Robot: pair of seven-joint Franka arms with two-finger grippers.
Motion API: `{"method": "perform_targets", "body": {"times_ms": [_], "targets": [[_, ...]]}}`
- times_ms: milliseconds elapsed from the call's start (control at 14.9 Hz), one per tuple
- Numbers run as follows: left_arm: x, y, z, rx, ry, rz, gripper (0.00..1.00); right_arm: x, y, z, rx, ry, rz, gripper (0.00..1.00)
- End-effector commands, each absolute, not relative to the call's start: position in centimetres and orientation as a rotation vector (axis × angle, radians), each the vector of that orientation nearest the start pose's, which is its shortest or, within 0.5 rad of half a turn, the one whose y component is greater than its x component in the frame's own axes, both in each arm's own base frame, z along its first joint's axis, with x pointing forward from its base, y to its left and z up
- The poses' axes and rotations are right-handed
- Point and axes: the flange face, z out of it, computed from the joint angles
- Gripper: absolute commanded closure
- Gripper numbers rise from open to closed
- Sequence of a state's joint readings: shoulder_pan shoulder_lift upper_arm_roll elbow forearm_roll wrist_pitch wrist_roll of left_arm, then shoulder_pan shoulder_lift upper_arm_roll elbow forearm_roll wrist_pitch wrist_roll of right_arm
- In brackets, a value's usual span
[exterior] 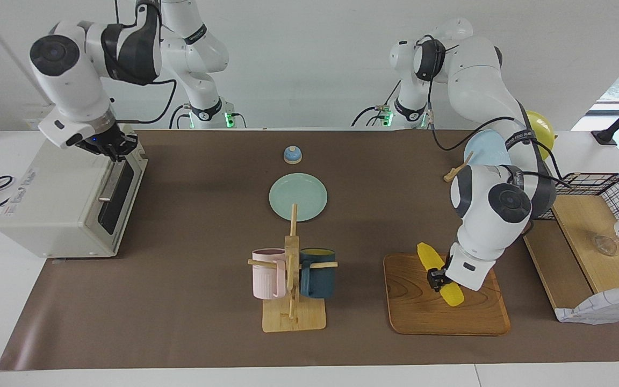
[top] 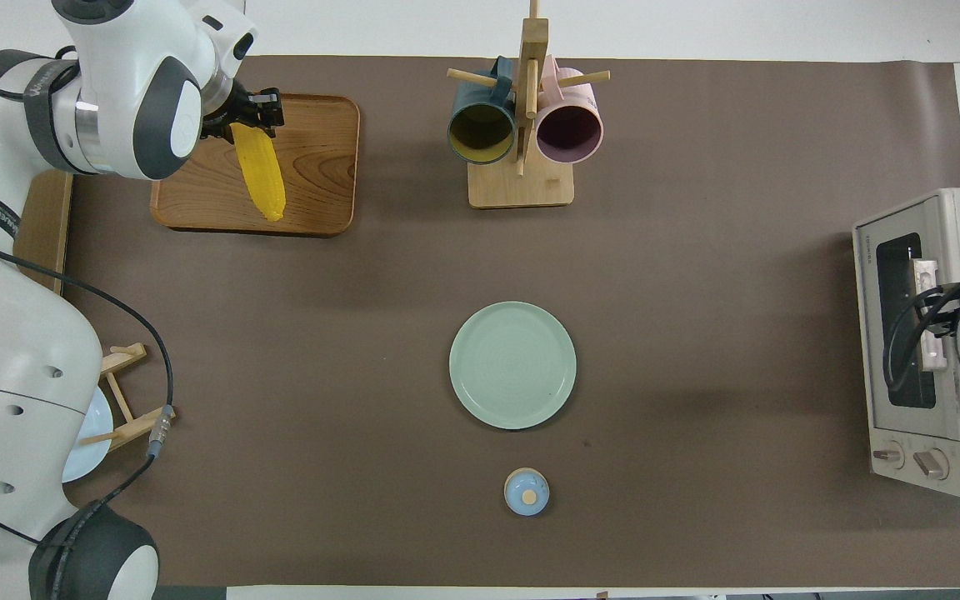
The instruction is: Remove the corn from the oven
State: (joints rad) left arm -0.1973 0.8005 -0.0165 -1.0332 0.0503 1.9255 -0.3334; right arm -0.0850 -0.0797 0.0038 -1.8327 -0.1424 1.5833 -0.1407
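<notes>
1. Though the job is to get the corn out, the oven [exterior: 67, 201] sits at the right arm's end of the table with its dark glass door looking shut, and I can make out nothing yellow in it. Reading the facing view as a clock, it is out at nine o'clock from the green plate [exterior: 298, 196].
2. The wooden tray [exterior: 444, 301], at about four o'clock from that plate in the same view, toward the left arm's end, is what the cob is now held over. It lies farther from the robots than the plate.
3. The corn [exterior: 438, 271] is held slantwise above the tray, its tapered end pointing toward the robots. So I judge the main work done: the cob is out of the oven and held above the tray.
4. The left gripper [exterior: 437, 280] is low over the tray with its dark fingers on either side of the cob's thick end. They clamp it.
5. The right gripper [exterior: 116, 146] is at the top edge of the oven door, by the bar handle. I cannot tell whether it grips anything.
6. What seems left, to my eye, is small: the left arm setting down the corn and drawing clear, and the right arm coming away from the door.
</notes>
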Motion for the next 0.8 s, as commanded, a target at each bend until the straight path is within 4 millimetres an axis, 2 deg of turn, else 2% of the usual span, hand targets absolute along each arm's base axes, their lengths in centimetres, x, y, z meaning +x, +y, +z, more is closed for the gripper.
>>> {"method": "perform_targets", "body": {"times_ms": [0, 67, 134, 402, 603, 737], "targets": [[77.1, -15.5, 37.2, -3.106, -0.154, -0.238, 1.0, 51.9, -4.2, 56.9, -3.137, -0.129, 0.235, 0.54], [77.3, -15.7, 37.3, -3.113, -0.146, -0.257, 1.0, 51.8, -4.0, 57.1, -3.127, -0.126, 0.229, 0.16], [77.7, -14.9, 36.9, -3.12, -0.154, -0.276, 1.0, 51.8, -3.8, 57.2, -3.118, -0.127, 0.222, 0.0], [78.0, -15.3, 36.3, -3.136, -0.132, -0.315, 1.0, 51.3, -3.5, 58.0, -3.108, -0.128, 0.215, 0.0], [78.1, -15.5, 36.3, -3.137, -0.125, -0.33, 1.0, 51.6, -2.4, 58.8, -3.091, -0.112, 0.182, 0.0], [78.2, -15.8, 36.2, -3.141, -0.121, -0.36, 1.0, 52.1, -2.7, 59.1, -3.1, -0.08, 0.16, 0.0]]}}
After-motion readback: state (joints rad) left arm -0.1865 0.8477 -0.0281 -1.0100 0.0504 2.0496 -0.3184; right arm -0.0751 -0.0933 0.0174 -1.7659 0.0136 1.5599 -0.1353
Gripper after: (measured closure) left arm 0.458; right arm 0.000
